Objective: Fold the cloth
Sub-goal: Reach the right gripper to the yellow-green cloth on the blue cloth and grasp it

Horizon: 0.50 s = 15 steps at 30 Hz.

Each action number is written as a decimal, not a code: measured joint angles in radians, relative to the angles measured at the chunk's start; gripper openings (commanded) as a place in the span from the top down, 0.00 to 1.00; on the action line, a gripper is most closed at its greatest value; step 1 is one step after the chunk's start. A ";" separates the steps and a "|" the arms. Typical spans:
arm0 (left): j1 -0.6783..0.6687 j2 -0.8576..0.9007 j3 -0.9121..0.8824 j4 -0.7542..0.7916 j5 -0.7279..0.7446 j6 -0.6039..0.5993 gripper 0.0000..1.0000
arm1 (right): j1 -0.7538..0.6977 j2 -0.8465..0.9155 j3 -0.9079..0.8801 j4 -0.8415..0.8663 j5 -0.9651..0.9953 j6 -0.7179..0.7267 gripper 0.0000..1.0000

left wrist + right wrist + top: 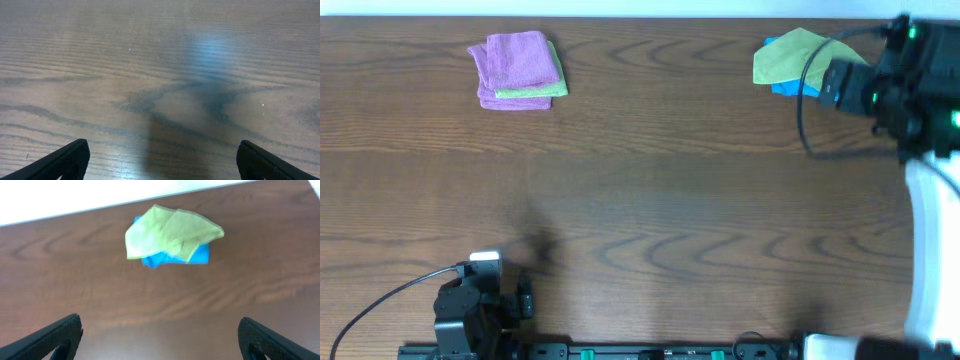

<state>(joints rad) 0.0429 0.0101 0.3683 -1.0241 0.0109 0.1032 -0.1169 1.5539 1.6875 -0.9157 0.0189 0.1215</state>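
Trouble comes if my right gripper point(160, 325), spread wide and empty, pinches the blue cloth point(200, 255) under the crumpled yellow-green cloth point(170, 232) too.

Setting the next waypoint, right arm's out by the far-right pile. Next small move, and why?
Probably ease the right arm forward and down toward the crumpled yellow-green cloth. Its jaws stand open and empty with that cloth just ahead, lying unfolded on a blue cloth. The purple cloth at far left already looks folded.
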 measured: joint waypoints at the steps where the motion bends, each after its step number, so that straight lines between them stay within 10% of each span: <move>1: 0.000 0.000 0.000 0.000 0.000 0.000 0.05 | -0.004 0.034 0.021 0.027 0.000 -0.004 0.01; 15: 0.000 0.000 0.000 0.000 0.000 0.000 0.05 | -0.038 0.333 0.066 0.462 0.029 -0.057 0.01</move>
<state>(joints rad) 0.0429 0.0101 0.3683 -1.0241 0.0109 0.1028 -0.1547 1.8866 1.7531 -0.4541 0.0475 0.0647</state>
